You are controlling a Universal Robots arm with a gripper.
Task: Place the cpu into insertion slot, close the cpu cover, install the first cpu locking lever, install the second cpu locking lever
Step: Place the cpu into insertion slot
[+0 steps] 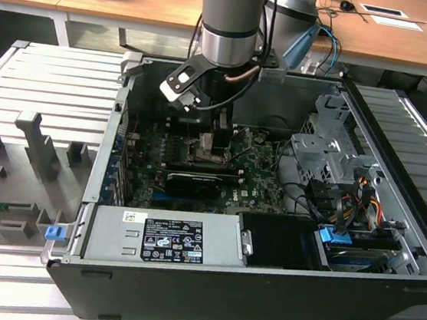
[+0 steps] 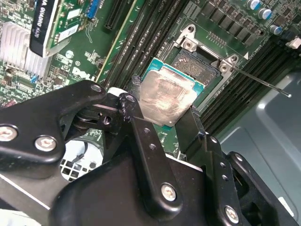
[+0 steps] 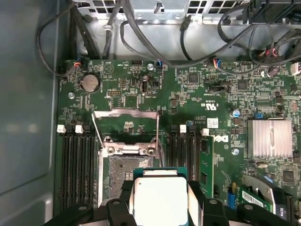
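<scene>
The jaws gripped the cpu [image 2: 169,92] by 2 opposite edges, the gripper's [image 2: 162,110] matte black fingers [image 2: 136,117] closed on the thin square chip, its smeared silvery face showing. It hung partly over the slot [image 3: 123,175], a dark square socket whose silvery window-frame cover [image 3: 125,112] stood swung open on the green board [image 3: 197,84].

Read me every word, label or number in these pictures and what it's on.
White label on the power supply: print too small to read.
Black card: white lettering, cut off at the edge.
Motherboard: tiny white markings, unreadable.
</scene>
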